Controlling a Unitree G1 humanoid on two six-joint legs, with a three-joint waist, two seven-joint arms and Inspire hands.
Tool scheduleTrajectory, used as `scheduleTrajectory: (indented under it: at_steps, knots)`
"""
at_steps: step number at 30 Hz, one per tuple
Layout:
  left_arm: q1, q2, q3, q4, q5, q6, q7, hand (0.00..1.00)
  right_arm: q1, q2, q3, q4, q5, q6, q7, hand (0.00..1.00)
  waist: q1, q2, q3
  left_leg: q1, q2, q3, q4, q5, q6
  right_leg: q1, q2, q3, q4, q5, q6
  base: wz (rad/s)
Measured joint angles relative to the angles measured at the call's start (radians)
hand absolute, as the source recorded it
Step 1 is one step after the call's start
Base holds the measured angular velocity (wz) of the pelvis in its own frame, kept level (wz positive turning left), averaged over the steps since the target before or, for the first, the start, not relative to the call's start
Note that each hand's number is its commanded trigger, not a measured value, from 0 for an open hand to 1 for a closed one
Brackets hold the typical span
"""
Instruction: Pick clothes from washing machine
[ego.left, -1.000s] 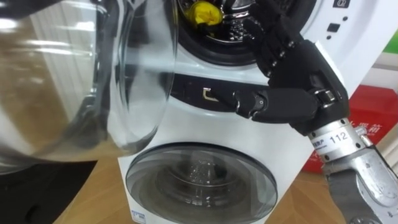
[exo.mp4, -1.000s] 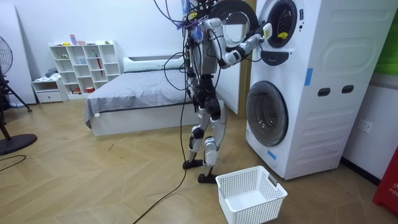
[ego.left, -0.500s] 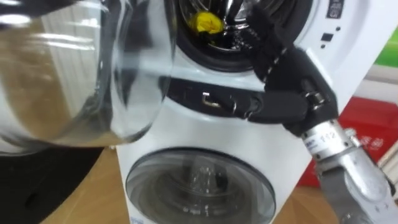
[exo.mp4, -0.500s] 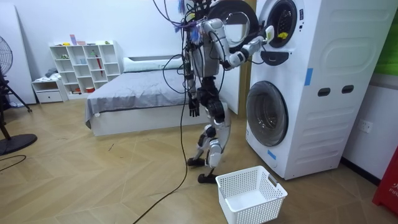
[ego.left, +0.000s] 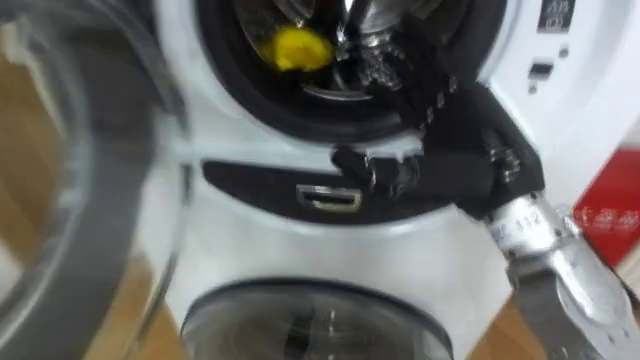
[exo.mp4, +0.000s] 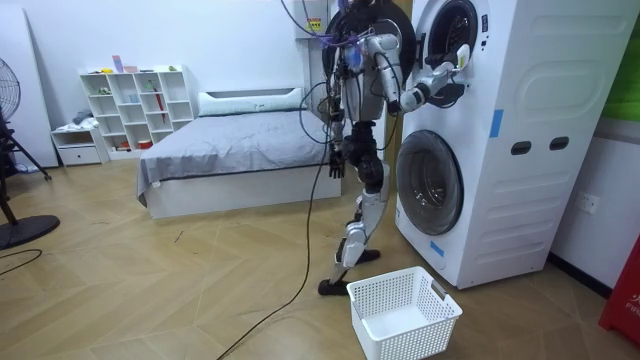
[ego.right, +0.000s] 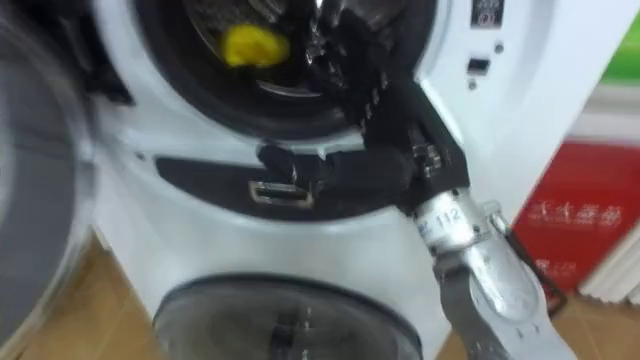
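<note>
in the left eye view my right robot hand (ego.left: 470, 150), black and coming in from the lower right, lay against the front of the white stacked washing machine (ego.left: 250, 250). its fingers (ego.left: 430, 80) were straight and apart, reaching up over the dark rim into the upper drum. the thumb pointed left along the dark panel (ego.left: 250, 185) below the opening, and the hand held nothing. the crumpled yellow cloth (ego.left: 295, 48) lay inside that drum, just left of my fingertips and apart from them. the round glass door (ego.left: 90, 200) of the upper drum stood open at the left, and the lower round door (ego.left: 310, 325) was closed. a red object (ego.left: 610, 200) stood at the right beside the machine.

in the room view i stood on the wooden floor (exo.mp4: 150, 280) close before the machine, right arm raised to the upper opening. my left robot hand (exo.mp4: 337, 165) hung at my hip; whether it was apart or together i could not tell. a white perforated plastic basket (exo.mp4: 405, 310) sat on the floor by my feet, and a grey bed (exo.mp4: 230, 150) stood behind me.

the right eye view showed the same reach, with the cloth in the drum apart from the fingers.
</note>
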Motion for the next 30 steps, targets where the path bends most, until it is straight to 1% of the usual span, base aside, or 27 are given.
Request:
scheduleTrajectory:
  at_steps: [1, 2, 3, 4, 5, 6, 7, 8, 9, 10, 11, 12, 13, 14, 15, 16, 17, 18, 19, 20, 21, 22, 24, 25, 27, 30]
  knots:
    - [-0.022, 0.001, 0.001, -0.001, 0.000, 0.000, 0.001, 0.00, 0.009, -0.007, 0.001, -0.013, -0.003, -0.001, 0.015, 0.00, -0.006, 0.000, 0.0027, 0.014, -0.006, 0.008, 0.001, -0.007, 0.011, -0.018, -0.018, 0.005, 0.061, -0.006, 0.011, -0.15]
    - [-0.032, 0.001, 0.001, -0.001, 0.001, 0.000, 0.001, 0.00, 0.013, -0.012, 0.003, -0.014, -0.007, -0.002, 0.019, 0.00, -0.008, 0.001, 0.0034, 0.020, -0.008, 0.013, 0.001, -0.014, 0.013, -0.028, -0.023, 0.009, 0.094, -0.007, 0.012, -0.24]
    - [-0.059, 0.004, 0.001, -0.002, 0.002, 0.000, 0.001, 0.00, 0.028, -0.020, 0.000, -0.012, -0.021, -0.009, 0.020, 0.00, -0.002, 0.002, 0.0027, 0.040, -0.012, 0.021, 0.001, -0.033, 0.017, -0.044, -0.035, 0.011, 0.165, -0.009, 0.018, -0.17]
    - [-0.076, 0.010, 0.001, -0.007, 0.002, -0.008, 0.002, 0.00, 0.028, -0.017, 0.001, -0.006, -0.028, -0.008, 0.016, 0.00, -0.003, 0.004, 0.0040, 0.062, -0.019, 0.019, 0.002, -0.055, 0.024, -0.061, -0.053, 0.012, 0.244, -0.015, 0.028, -0.12]
    - [-0.083, 0.012, 0.000, -0.010, 0.001, -0.009, 0.002, 0.00, 0.028, -0.013, 0.001, -0.003, -0.032, -0.008, 0.013, 0.00, -0.003, 0.007, 0.0061, 0.069, -0.025, 0.018, 0.004, -0.064, 0.029, -0.076, -0.064, 0.011, 0.283, -0.013, 0.031, -0.05]
    - [-0.096, 0.013, -0.001, -0.021, 0.000, -0.008, 0.002, 0.00, 0.026, -0.009, -0.001, 0.000, -0.053, -0.008, 0.000, 0.00, -0.003, 0.003, 0.0048, 0.079, -0.033, 0.017, 0.010, -0.073, 0.041, -0.106, -0.083, 0.008, 0.363, 0.001, 0.054, 0.00]
    - [-0.096, 0.015, -0.005, -0.022, -0.007, -0.008, 0.003, 0.00, 0.035, -0.007, -0.009, 0.009, -0.060, -0.010, -0.011, 0.00, -0.008, 0.009, 0.0079, 0.093, -0.042, 0.016, 0.012, -0.079, 0.049, -0.129, -0.091, 0.016, 0.422, 0.022, 0.067, 0.00]
    - [-0.096, 0.015, -0.006, -0.022, -0.013, -0.006, 0.003, 0.00, 0.035, -0.007, -0.011, 0.017, -0.061, -0.010, -0.016, 0.00, -0.008, 0.009, 0.0089, 0.100, -0.042, 0.020, 0.012, -0.086, 0.053, -0.139, -0.091, 0.025, 0.443, 0.038, 0.068, -0.07]
    - [-0.101, 0.015, -0.013, -0.026, -0.010, 0.003, 0.003, 0.00, 0.035, -0.007, -0.019, 0.035, -0.062, -0.010, -0.017, 0.00, -0.009, 0.027, 0.0009, 0.109, -0.036, 0.017, 0.012, -0.090, 0.058, -0.154, -0.085, 0.026, 0.468, 0.069, 0.069, -0.22]
    - [-0.097, 0.016, -0.017, -0.030, -0.007, 0.003, 0.003, 0.00, 0.033, -0.006, -0.031, 0.051, -0.066, -0.010, -0.017, 0.00, -0.003, 0.045, 0.0016, 0.116, -0.037, -0.007, 0.009, -0.092, 0.070, -0.159, -0.076, 0.030, 0.467, 0.089, 0.071, -0.32]
    - [-0.095, 0.016, -0.017, -0.029, -0.008, 0.002, 0.004, 0.00, 0.028, -0.003, -0.036, 0.064, -0.066, -0.010, -0.016, 0.00, 0.005, 0.054, 0.0043, 0.120, -0.040, -0.027, 0.005, -0.090, 0.076, -0.161, -0.064, 0.038, 0.457, 0.072, 0.072, -0.73]
    - [-0.089, 0.017, -0.014, -0.028, -0.010, 0.001, 0.006, 0.00, 0.008, 0.000, -0.035, 0.089, -0.065, -0.001, -0.014, 0.00, 0.023, 0.064, 0.0073, 0.130, -0.041, -0.063, -0.012, -0.087, 0.084, -0.178, -0.033, 0.046, 0.406, 0.032, 0.057, -0.79]
    - [-0.075, 0.025, -0.012, -0.028, -0.010, 0.000, 0.008, 0.00, -0.006, 0.003, -0.031, 0.107, -0.062, 0.017, -0.007, 0.00, 0.024, 0.070, 0.0098, 0.138, -0.038, -0.105, -0.037, -0.073, 0.083, -0.191, -0.002, 0.035, 0.336, 0.014, 0.030, -0.56]
    - [-0.070, 0.030, -0.013, -0.029, -0.010, 0.000, 0.008, 0.00, -0.008, 0.003, -0.029, 0.109, -0.060, 0.026, -0.007, 0.00, 0.016, 0.069, 0.0090, 0.139, -0.038, -0.128, -0.043, -0.065, 0.082, -0.195, 0.016, 0.030, 0.290, 0.013, 0.027, 0.10]
    - [-0.059, 0.034, -0.018, -0.027, -0.010, 0.000, 0.007, 0.00, -0.008, 0.002, -0.034, 0.109, -0.058, 0.037, -0.013, 0.00, 0.001, 0.064, 0.0087, 0.133, -0.041, -0.166, -0.045, -0.054, 0.081, -0.199, 0.040, 0.029, 0.185, 0.015, 0.024, 0.41]
    - [-0.059, 0.030, -0.023, -0.023, -0.012, 0.000, 0.005, 0.00, -0.020, 0.002, -0.035, 0.111, -0.055, 0.047, -0.027, 0.00, -0.001, 0.059, 0.0083, 0.126, -0.046, -0.179, -0.043, -0.051, 0.079, -0.205, 0.050, 0.046, 0.099, 0.019, 0.024, 0.43]
    - [-0.058, 0.028, -0.026, -0.023, -0.011, 0.000, 0.001, 0.00, -0.030, 0.001, -0.035, 0.113, -0.053, 0.054, -0.031, 0.00, -0.004, 0.055, 0.0075, 0.123, -0.055, -0.190, -0.041, -0.050, 0.078, -0.207, 0.049, 0.055, 0.063, 0.023, 0.021, 0.54]
    - [-0.052, 0.023, -0.030, -0.022, -0.009, 0.000, -0.005, 0.00, -0.038, -0.002, -0.037, 0.114, -0.053, 0.057, -0.038, 0.00, -0.013, 0.050, 0.0040, 0.121, -0.061, -0.198, -0.039, -0.045, 0.076, -0.203, 0.046, 0.054, 0.039, 0.058, 0.010, 0.57]
    - [-0.033, 0.023, -0.037, -0.026, -0.008, 0.000, -0.009, 0.00, -0.037, -0.003, -0.040, 0.115, -0.053, 0.056, -0.046, 0.00, -0.012, 0.049, 0.0017, 0.121, -0.062, -0.198, -0.040, -0.038, 0.069, -0.193, 0.044, 0.044, 0.019, 0.091, 0.009, 0.47]
    - [-0.023, 0.023, -0.037, -0.026, -0.006, 0.001, -0.009, 0.00, -0.037, -0.003, -0.038, 0.113, -0.053, 0.054, -0.046, 0.00, -0.010, 0.048, 0.0015, 0.122, -0.062, -0.197, -0.040, -0.034, 0.066, -0.192, 0.043, 0.044, 0.013, 0.107, 0.009, 0.00]
    - [-0.002, 0.025, -0.036, -0.026, -0.005, 0.005, -0.009, 0.00, -0.037, -0.003, -0.033, 0.113, -0.052, 0.049, -0.038, 0.00, -0.006, 0.047, 0.0012, 0.124, -0.062, -0.198, -0.039, -0.030, 0.066, -0.192, 0.043, 0.044, 0.001, 0.139, 0.007, -0.27]
    - [0.005, 0.026, -0.035, -0.026, -0.005, 0.007, -0.009, 0.00, -0.037, -0.003, -0.032, 0.114, -0.049, 0.049, -0.026, 0.00, -0.001, 0.047, 0.0015, 0.123, -0.062, -0.202, -0.039, -0.030, 0.066, -0.192, 0.045, 0.042, -0.009, 0.158, 0.004, -0.27]
    - [0.007, 0.025, -0.017, -0.033, 0.015, 0.004, -0.012, 0.00, -0.037, -0.002, -0.034, 0.113, -0.052, 0.049, -0.018, 0.00, 0.008, 0.046, 0.0007, 0.119, -0.056, -0.207, -0.043, -0.030, 0.065, -0.184, 0.053, 0.037, -0.034, 0.169, 0.000, -0.07]
    - [0.016, 0.025, -0.004, -0.039, 0.022, 0.001, -0.012, 0.00, -0.037, -0.002, -0.034, 0.111, -0.050, 0.049, -0.015, 0.00, 0.013, 0.041, 0.0005, 0.121, -0.055, -0.208, -0.049, -0.030, 0.064, -0.183, 0.053, 0.035, -0.037, 0.173, -0.004, 0.00]
    - [0.017, 0.025, 0.003, -0.044, 0.026, 0.001, -0.022, 0.00, -0.037, -0.002, -0.032, 0.111, -0.046, 0.049, -0.004, 0.00, 0.014, 0.038, -0.0010, 0.123, -0.053, -0.208, -0.049, -0.025, 0.057, -0.182, 0.055, 0.035, -0.038, 0.180, -0.006, 0.00]
    - [0.017, 0.025, 0.001, -0.044, 0.024, 0.003, -0.033, 0.00, -0.037, -0.003, -0.027, 0.111, -0.032, 0.049, 0.001, 0.00, 0.013, 0.038, -0.0009, 0.121, -0.046, -0.216, -0.046, -0.020, 0.050, -0.170, 0.065, 0.028, -0.060, 0.189, -0.012, 0.03]
